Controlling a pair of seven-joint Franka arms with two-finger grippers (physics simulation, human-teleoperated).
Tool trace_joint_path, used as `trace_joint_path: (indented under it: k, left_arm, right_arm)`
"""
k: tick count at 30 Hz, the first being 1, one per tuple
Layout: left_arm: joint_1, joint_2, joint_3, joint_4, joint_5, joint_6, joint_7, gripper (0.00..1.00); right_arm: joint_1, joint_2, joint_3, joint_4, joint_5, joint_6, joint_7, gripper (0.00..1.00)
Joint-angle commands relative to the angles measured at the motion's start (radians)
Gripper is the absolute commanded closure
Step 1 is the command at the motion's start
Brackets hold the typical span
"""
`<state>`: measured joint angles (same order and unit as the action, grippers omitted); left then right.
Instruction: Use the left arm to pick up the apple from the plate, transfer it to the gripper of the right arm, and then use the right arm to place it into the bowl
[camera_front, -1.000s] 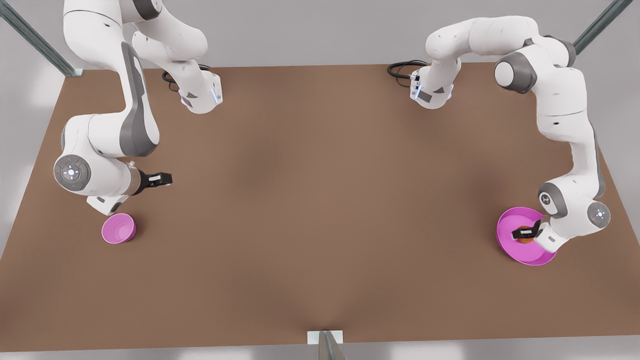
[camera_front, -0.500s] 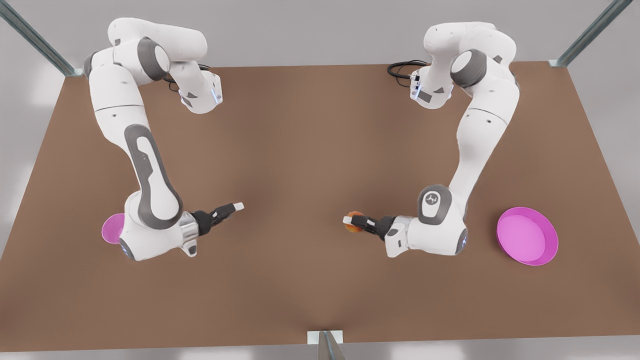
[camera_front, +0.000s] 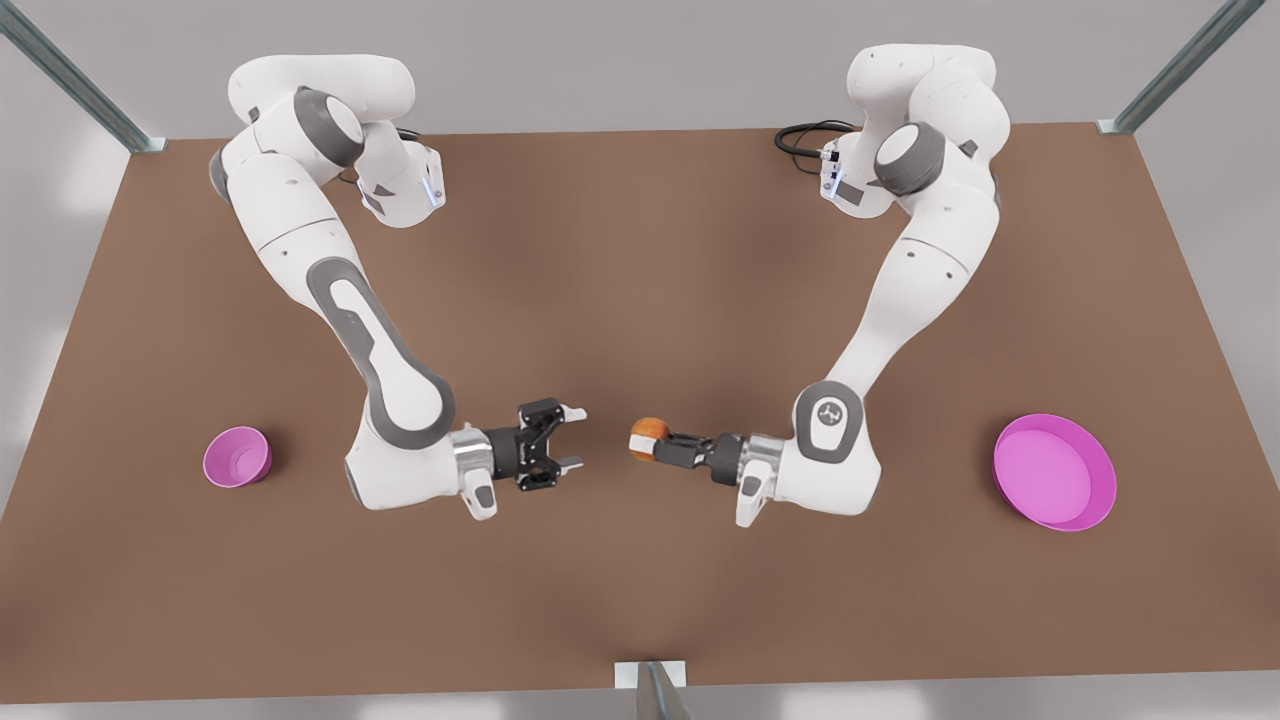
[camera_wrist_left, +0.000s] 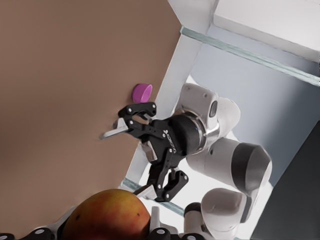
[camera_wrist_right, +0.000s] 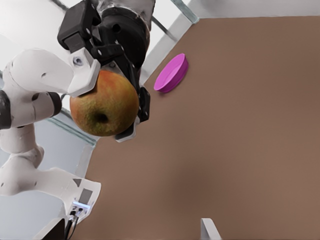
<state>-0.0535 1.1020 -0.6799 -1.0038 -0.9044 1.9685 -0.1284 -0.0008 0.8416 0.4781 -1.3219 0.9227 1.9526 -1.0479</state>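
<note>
- My left tool (camera_front: 645, 443) is clenched on the apple (camera_front: 650, 433), held above mid-bench (camera_front: 640, 250).
- My right tool (camera_front: 572, 437) faces it, near, fingers spread wide.
- Bowl (camera_front: 237, 457) and plate (camera_front: 1053, 472) sit at opposite bench ends.

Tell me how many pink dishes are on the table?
2. The small bowl sits near the front view's left edge of the table. The wide plate sits near the right edge. Neither holds anything.
</note>
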Motion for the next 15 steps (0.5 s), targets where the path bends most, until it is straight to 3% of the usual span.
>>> trace_joint_path:
  k: [1,15]
  left_arm:
    - [0.0,0.002,-0.001,0.001,-0.024,0.006,-0.034,0.28]
    - [-0.006,0.012,0.0,-0.006,-0.044,0.078,0.286,0.28]
  right_arm:
    - [-0.002,-0.001,0.011,0.003,0.034,0.074,-0.606,0.0]
    - [0.008,0.04,0.114,-0.008,0.194,0.224,-0.684,0.0]
